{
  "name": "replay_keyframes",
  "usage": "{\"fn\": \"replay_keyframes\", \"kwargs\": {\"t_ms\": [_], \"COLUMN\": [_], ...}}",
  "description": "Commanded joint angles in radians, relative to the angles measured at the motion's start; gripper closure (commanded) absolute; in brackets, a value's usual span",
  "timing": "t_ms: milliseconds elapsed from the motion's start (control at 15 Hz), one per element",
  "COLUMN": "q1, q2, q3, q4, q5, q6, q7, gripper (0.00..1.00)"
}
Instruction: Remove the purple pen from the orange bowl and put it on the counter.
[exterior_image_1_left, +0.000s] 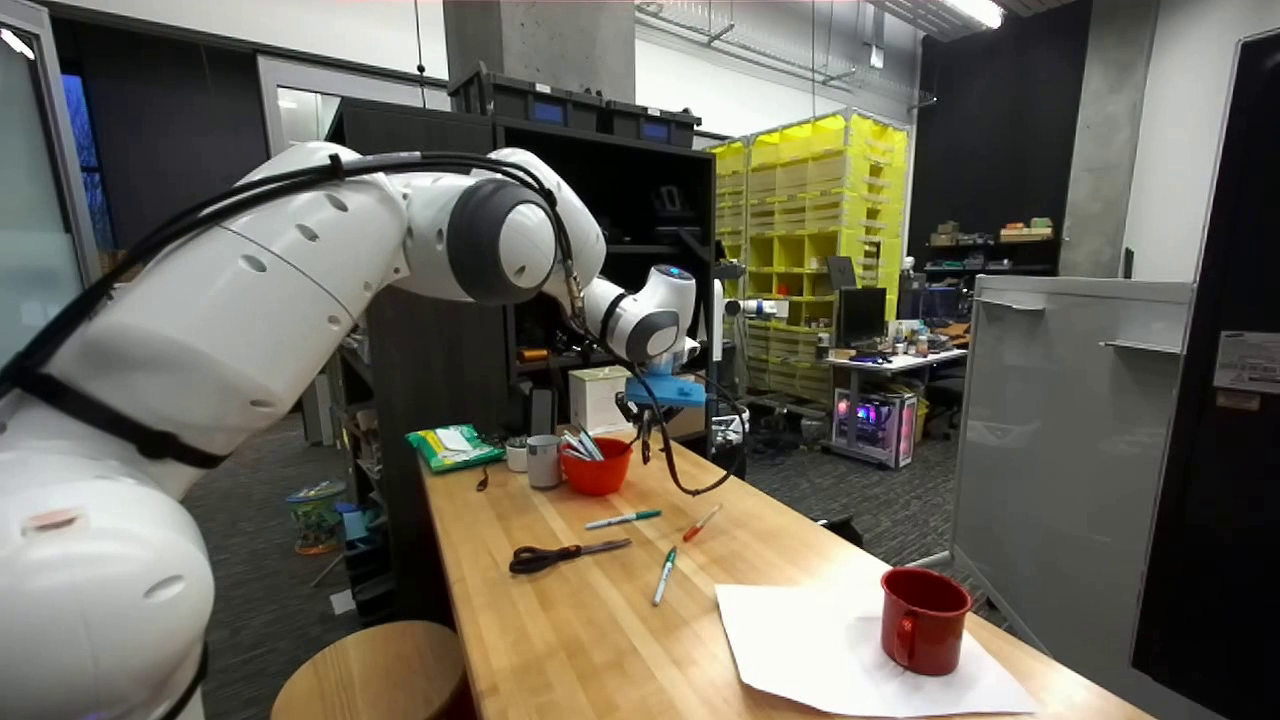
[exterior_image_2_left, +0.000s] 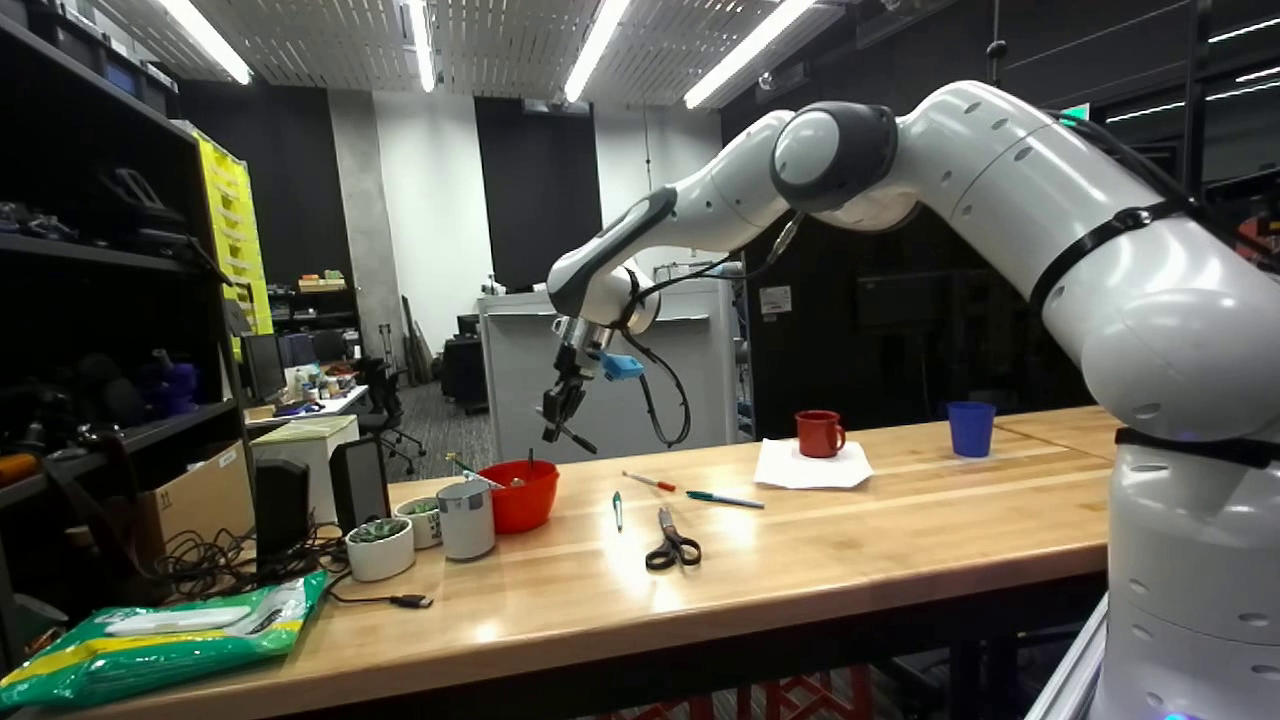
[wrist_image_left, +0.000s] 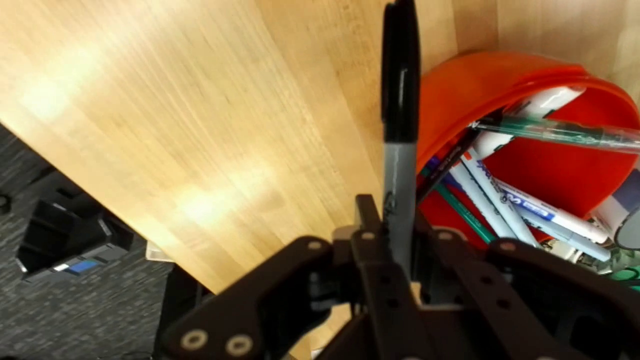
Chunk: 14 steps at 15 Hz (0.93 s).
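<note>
You've got the gripper (wrist_image_left: 397, 220) pinching a dark-capped gray marker (wrist_image_left: 401, 170) by its gray barrel, tilted, in the air over the counter (wrist_image_left: 200, 125), outside the orange bowl (wrist_image_left: 460, 95), above and to one side. Cap looks black; can't tell if that's your purple pen. Bit of purple (wrist_image_left: 434, 162) shows inside the bowl too, mostly hidden among other pens (wrist_image_left: 497, 197). Bowl sits upright on the counter, gray cup (exterior_image_2_left: 467, 520) just beside it. Loose on the wood: scissors (exterior_image_1_left: 570, 552), two green-capped markers (exterior_image_1_left: 623, 519), orange pen (exterior_image_1_left: 702, 523). Red mug (exterior_image_1_left: 925, 630) stands on white paper (exterior_image_1_left: 800, 640).
</note>
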Motion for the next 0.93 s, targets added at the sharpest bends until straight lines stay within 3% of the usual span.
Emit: {"fn": "replay_keyframes", "kwargs": {"t_ms": [0, 533, 867], "q1": [0.003, 0.009, 0.010], "q2": [-0.071, -0.075, -0.071], "q3": [-0.016, -0.096, -0.162], "q4": [-0.096, -0.116, -0.123], "q5": [-0.035, -0.123, -0.194], "q6": [0.027, 0.028, -0.003], "q7": [0.131, 0.460, 0.599], "gripper": [0.96, 0.96, 0.96]}}
